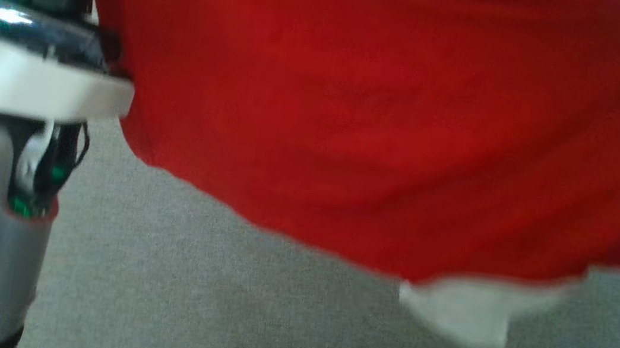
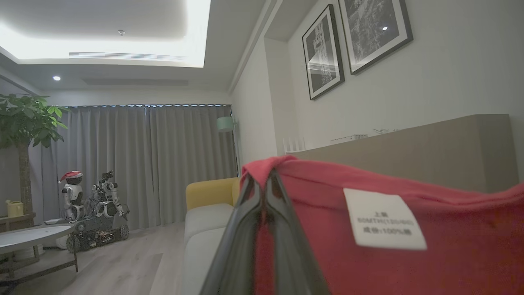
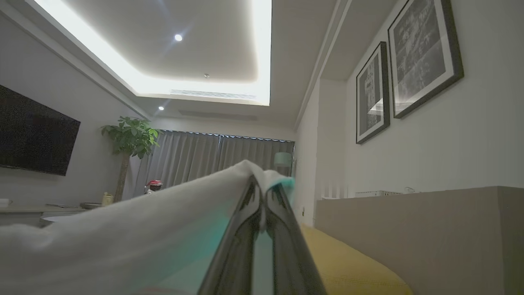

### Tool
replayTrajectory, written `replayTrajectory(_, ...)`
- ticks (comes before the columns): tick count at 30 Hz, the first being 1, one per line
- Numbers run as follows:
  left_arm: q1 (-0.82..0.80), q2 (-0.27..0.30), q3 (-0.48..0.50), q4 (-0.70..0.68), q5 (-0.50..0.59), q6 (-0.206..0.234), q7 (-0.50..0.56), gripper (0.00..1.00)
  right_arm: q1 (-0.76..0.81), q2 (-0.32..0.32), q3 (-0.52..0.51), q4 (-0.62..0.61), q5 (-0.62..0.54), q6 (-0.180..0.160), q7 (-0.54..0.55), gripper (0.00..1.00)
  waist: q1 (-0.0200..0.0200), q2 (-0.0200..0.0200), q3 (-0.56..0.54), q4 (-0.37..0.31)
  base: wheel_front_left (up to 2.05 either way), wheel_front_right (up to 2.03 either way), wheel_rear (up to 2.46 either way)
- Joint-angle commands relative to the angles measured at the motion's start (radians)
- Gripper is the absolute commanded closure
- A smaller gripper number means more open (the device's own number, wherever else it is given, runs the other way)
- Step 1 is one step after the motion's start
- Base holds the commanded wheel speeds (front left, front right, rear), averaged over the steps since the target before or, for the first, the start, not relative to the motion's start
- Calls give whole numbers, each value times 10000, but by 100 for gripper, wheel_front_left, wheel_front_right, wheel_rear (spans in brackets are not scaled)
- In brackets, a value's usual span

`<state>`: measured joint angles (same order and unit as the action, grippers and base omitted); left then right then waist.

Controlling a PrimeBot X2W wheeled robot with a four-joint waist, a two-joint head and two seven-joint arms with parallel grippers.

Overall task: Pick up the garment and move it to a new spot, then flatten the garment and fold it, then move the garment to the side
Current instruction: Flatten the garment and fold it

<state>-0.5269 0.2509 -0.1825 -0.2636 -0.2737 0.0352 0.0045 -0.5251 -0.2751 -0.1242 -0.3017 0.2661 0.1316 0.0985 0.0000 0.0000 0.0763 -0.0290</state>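
Hanging close before the head camera, the red garment (image 1: 388, 124) is held spread above a grey surface (image 1: 198, 291). Its red edge, beside a white label (image 2: 382, 223), is clamped by the left gripper (image 2: 264, 175); a pale part is clamped by the right gripper (image 3: 262, 187). Farther off, grey curtains (image 2: 143, 164) are seen.

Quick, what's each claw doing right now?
Left claw: closed, holding the garment by its red fabric.
Right claw: closed, holding the garment's white part.
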Motion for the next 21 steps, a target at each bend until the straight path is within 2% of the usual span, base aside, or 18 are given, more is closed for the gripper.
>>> replayTrajectory(1, -901, 162, 370, -13, -120, 2, -142, 100, -704, -160, 341, -27, 134, -9, -135, 100, 0, 0, 212, 39, 0, 0, 0)
replayTrajectory(6, -2572, -168, 328, 1569, -239, -156, -770, 100, -2482, -373, 937, 1561, 461, -9, -680, 100, 0, 0, 721, 119, 0, 0, 0)
replayTrajectory(12, -5001, -610, 277, 4785, -279, -410, -1886, 100, -5349, -516, 1832, 4693, 838, -9, -1858, 100, 0, 0, 1318, 217, 0, 0, 0)
replayTrajectory(13, -5001, -610, 277, 4785, -279, -410, -1886, 100, -5349, -516, 1832, 4693, 838, -9, -1858, 100, 0, 0, 1318, 217, 0, 0, 0)
replayTrajectory(17, -6471, -927, 242, 7219, -215, -580, -2466, 100, -6961, -434, 2525, 7048, 1126, -9, -2797, 100, 0, 0, 1689, 306, 0, 0, 0)
replayTrajectory(21, -7278, -1249, 349, 9414, -220, -692, -2642, 100, -7929, -200, 3467, 8944, 1530, -9, -3278, 100, 0, 0, 2185, 308, 0, 0, 0)
